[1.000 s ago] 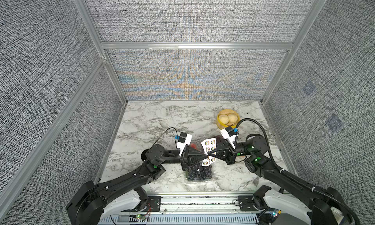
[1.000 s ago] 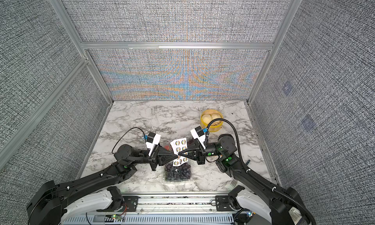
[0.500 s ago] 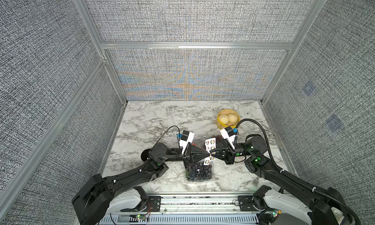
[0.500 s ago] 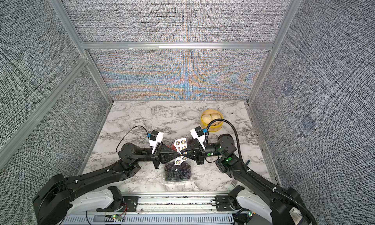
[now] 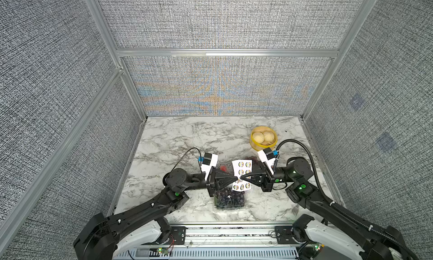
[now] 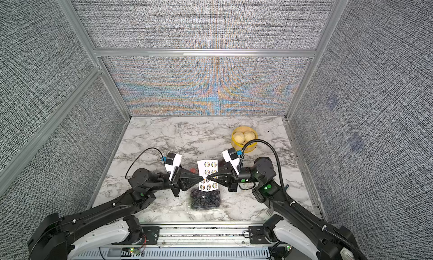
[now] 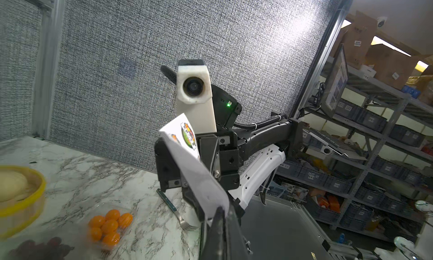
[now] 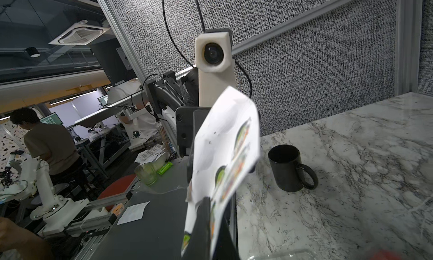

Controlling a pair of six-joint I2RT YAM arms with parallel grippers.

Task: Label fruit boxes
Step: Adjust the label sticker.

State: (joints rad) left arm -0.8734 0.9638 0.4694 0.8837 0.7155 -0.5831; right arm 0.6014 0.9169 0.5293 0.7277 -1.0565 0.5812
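Both grippers meet above the middle of the table, on a white sheet of round stickers [image 5: 242, 167] [image 6: 207, 167] held up in the air. My left gripper [image 5: 235, 177] [image 7: 221, 214] is shut on the sheet's edge [image 7: 194, 176]. From the opposite side my right gripper [image 5: 241, 177] [image 8: 203, 203] is shut on the same sheet [image 8: 225, 153]. Just below them stands the dark-purple grape box [image 5: 230, 199] [image 6: 205, 199]. A bit of the red-fruit box [image 5: 223, 168] shows behind the left gripper. The left wrist view has the orange-fruit box [image 7: 109, 226] and some dark red grapes [image 7: 42, 246].
A yellow steamer basket with pale buns [image 5: 263, 139] [image 7: 21, 195] stands at the back right. A fork [image 5: 295, 209] [image 7: 174, 209] lies near the right arm. A black mug [image 8: 289, 167] stands on the marble on the left arm's side. Grey walls enclose three sides.
The sheet has turned between the two grippers: narrower half a second ago, now facing up more fully. Both grippers have stayed shut and nearly in place.
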